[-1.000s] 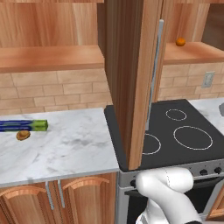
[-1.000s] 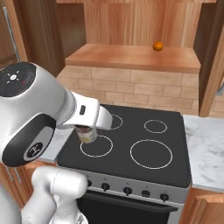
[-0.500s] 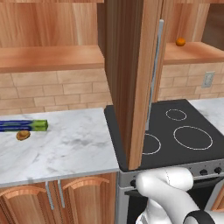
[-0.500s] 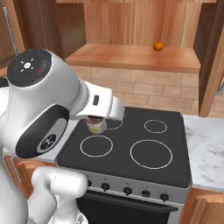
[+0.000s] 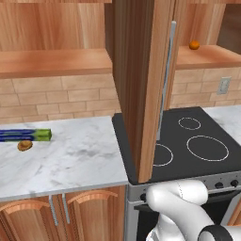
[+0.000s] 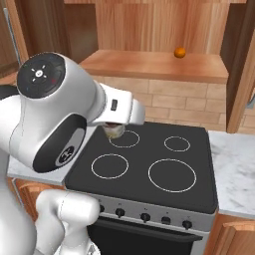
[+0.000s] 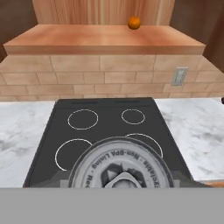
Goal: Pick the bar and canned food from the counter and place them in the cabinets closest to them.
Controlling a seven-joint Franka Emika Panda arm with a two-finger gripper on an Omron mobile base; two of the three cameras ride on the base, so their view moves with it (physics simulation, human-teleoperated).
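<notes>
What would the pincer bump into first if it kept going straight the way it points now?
Probably the stovetop. The pincer, shut on the can, looks tilted down toward it, though depth is unclear.

canned food [image 6: 114,130] mostly behind the arm, blue-green box [image 5: 23,135] cut off at left edge
</notes>
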